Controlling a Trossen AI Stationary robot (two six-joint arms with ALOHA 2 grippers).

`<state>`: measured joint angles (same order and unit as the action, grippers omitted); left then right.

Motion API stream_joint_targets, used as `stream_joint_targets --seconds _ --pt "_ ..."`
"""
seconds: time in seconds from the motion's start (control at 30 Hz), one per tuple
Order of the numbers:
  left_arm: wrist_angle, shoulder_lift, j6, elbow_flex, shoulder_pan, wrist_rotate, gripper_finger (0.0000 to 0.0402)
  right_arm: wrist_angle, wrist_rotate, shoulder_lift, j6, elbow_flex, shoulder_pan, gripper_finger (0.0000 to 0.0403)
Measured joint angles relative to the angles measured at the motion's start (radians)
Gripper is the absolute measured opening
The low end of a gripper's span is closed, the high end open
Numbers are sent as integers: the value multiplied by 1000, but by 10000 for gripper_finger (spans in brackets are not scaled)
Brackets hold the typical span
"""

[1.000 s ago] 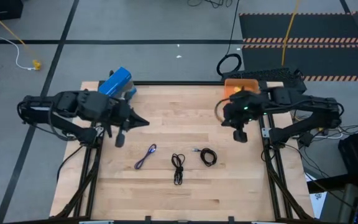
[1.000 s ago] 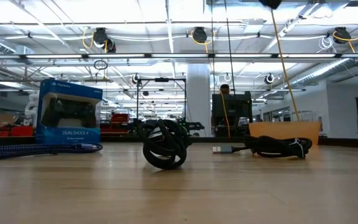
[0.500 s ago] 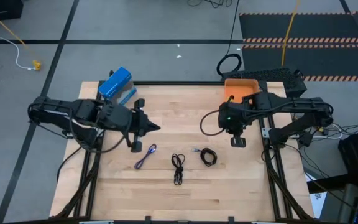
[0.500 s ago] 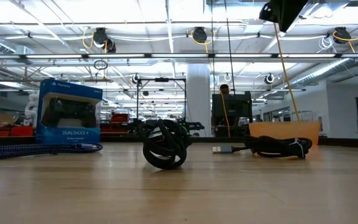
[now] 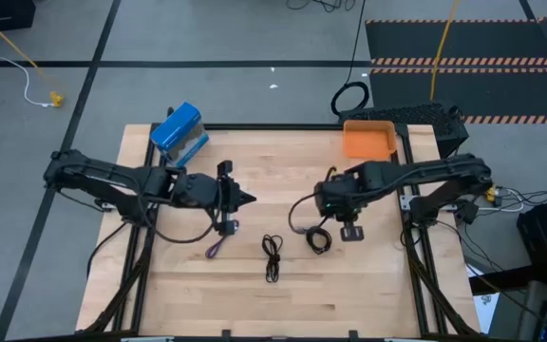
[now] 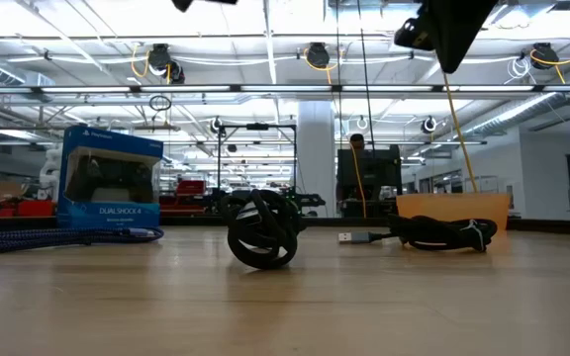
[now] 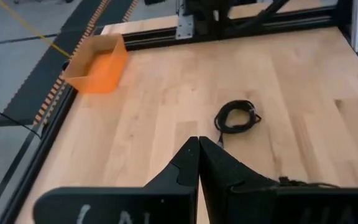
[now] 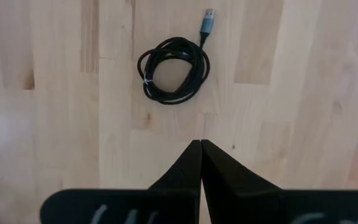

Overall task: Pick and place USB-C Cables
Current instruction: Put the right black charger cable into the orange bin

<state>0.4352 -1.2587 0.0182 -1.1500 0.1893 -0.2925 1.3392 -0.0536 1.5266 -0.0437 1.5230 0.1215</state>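
Three cables lie flat on the wooden table. The purple-blue bundle (image 5: 218, 245) (image 6: 67, 237) is nearest the left arm. The black long-folded one (image 5: 273, 256) (image 6: 262, 229) lies in the middle. The black ring coil (image 5: 318, 239) (image 8: 174, 70) (image 7: 235, 117) (image 6: 443, 234) lies to the right, its plug sticking out. My left gripper (image 5: 251, 199) (image 7: 199, 142) is shut in the air, just beyond the purple-blue bundle. My right gripper (image 5: 319, 211) (image 8: 201, 144) is shut and points down above the ring coil.
An orange tray (image 5: 368, 140) (image 7: 98, 65) (image 6: 453, 208) sits at the table's far right corner. A blue game-controller box (image 5: 176, 128) (image 6: 110, 178) stands at the far left corner. A large black cable loop (image 5: 350, 98) lies on the floor beyond the table.
Both arms have reached in from the left and right sides toward the near edge and the cables. The left gripper has moved right and nearer, ending just beyond the purple-blue bundle. The right gripper has moved left and nearer and has come down over the ring coil. The cables have not moved.
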Motion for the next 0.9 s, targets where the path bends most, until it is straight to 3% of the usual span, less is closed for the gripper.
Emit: stream_joint_targets --seconds 0.9 --pt "-26 11 -55 38 -26 3 10 -220 2 266 -169 -11 150 0"
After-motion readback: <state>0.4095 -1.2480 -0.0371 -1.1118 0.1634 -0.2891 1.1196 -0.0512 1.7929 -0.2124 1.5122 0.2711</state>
